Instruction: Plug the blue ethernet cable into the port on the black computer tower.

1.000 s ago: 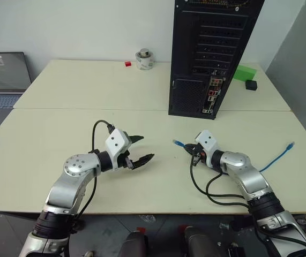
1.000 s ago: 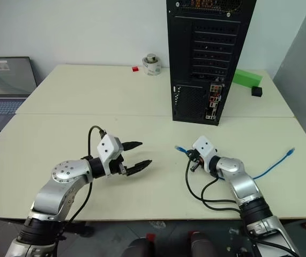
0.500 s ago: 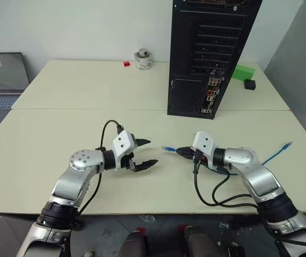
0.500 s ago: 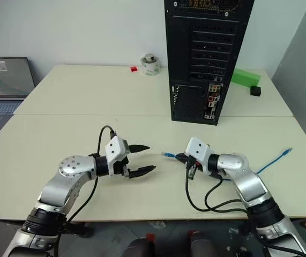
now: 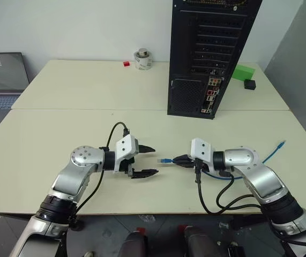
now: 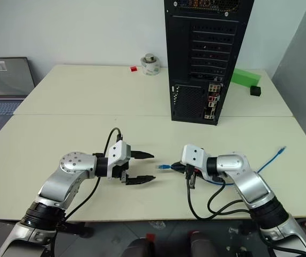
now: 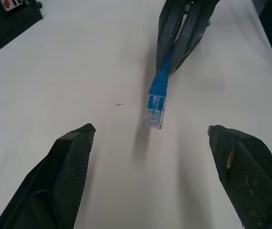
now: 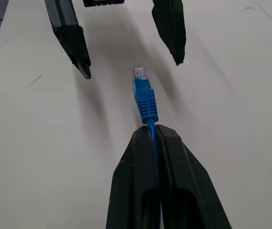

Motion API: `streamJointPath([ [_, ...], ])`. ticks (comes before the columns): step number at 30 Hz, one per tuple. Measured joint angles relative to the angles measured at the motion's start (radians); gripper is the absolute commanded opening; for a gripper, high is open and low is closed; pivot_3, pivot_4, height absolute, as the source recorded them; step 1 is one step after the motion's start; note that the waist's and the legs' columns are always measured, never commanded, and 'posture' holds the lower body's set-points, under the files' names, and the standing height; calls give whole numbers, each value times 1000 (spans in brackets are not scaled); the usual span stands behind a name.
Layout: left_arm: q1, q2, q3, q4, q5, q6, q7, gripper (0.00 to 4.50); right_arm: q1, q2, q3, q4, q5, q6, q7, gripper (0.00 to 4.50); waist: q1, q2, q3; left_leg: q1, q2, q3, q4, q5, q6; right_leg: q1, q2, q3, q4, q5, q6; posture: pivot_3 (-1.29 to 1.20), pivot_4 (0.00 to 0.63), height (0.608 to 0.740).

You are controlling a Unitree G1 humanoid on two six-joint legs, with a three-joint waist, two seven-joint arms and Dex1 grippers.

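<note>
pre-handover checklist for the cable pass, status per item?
1. Right gripper shut on the blue ethernet cable just behind the plug: ok.
2. Plug sticks out clear of the right fingertips, pointing at the left gripper: ok.
3. Left gripper open wide enough to take the plug: ok.
4. Plug between the left fingers: not ok, it sits short of them.
5. Plug latch orientation for the port: cannot tell.
6. Path to the black computer tower rear ports free of clutter: ok; the cable's far end lies loose on the table.
</note>
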Motion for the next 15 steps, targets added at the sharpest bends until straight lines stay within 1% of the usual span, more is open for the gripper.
streamJointPath([
  [3,-2,-7,-6,1,5,-1,0,3564,0,0,0,-12,0,4,2,0,0,0,0,0,0,0,0,0,0,0,0,0,0,0,0,0,150,740],
  [6,-10,-21,-8,0,8,-1,1,2948,0,0,7,-31,0,7,3,0,0,0,0,0,0,0,0,0,0,0,0,0,0,0,0,0,150,740],
  [9,-11,-28,-16,1,11,-1,0,2425,0,1,17,-34,0,9,3,0,0,0,0,0,0,0,0,0,0,0,0,0,0,0,0,0,150,740],
  [11,-12,-29,-17,2,13,-2,-1,1997,0,1,22,-34,0,10,3,0,0,0,0,0,0,0,0,0,0,0,0,0,0,0,0,0,150,740],
  [12,-13,-29,-17,4,14,-2,-2,1689,0,1,24,-34,-1,10,3,0,0,0,0,0,0,0,0,0,0,0,0,0,0,0,0,0,150,740],
  [13,-13,-29,-17,5,14,-2,-2,1550,0,1,25,-34,-1,10,3,0,0,0,0,0,0,0,0,0,0,0,0,0,0,0,0,0,150,740],
  [14,-14,-29,-17,7,15,-2,-3,1251,0,1,26,-34,-2,10,3,0,0,0,0,0,0,0,0,0,0,0,0,0,0,0,0,0,150,740],
  [15,-14,-28,-18,8,15,-3,-4,1132,0,0,26,-34,-2,10,3,0,0,0,0,0,0,0,0,0,0,0,0,0,0,0,0,0,150,740],
])
